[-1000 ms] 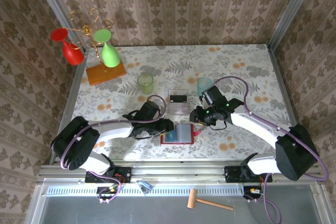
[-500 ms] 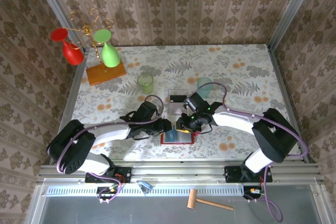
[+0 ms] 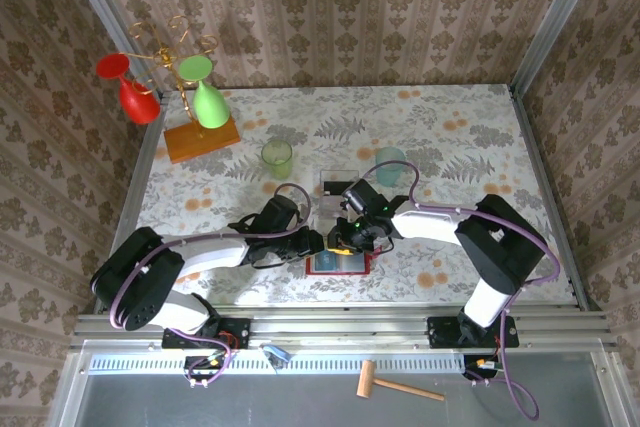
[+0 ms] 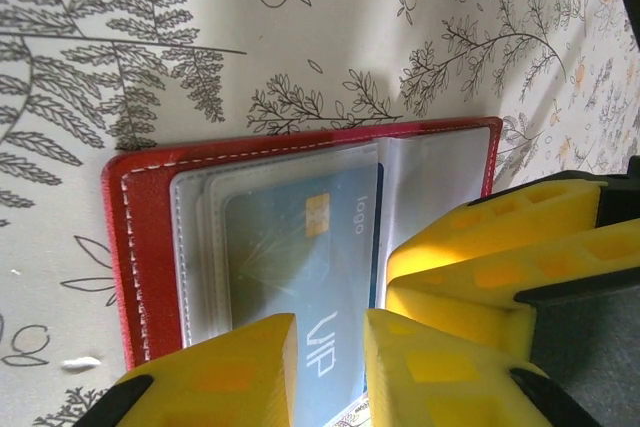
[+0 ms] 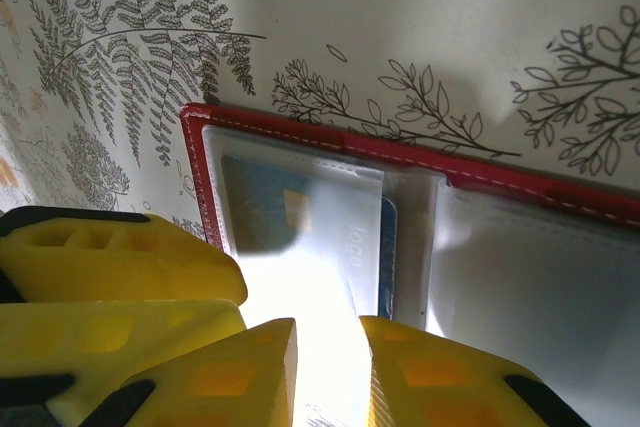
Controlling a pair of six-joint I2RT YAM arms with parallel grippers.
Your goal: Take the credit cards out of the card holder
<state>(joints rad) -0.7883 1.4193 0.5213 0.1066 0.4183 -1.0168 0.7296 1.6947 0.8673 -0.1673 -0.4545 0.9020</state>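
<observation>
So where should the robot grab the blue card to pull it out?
Probably the thin dark strip of the blue credit card that pokes out of the clear pocket beside the middle fold of the red card holder. Come from the fold side; the rest lies flat under plastic.

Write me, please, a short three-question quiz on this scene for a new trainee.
1. True or false: the blue card lies loose on the table, out of the red wallet.
2. How many of the left tool and the right tool are at the wallet? A) neither B) one C) both
3. Fill in: the wallet lies ____, its inside facing up.

Key: 1 false, the card sits in a clear pocket; 2 C; 3 open.
</observation>
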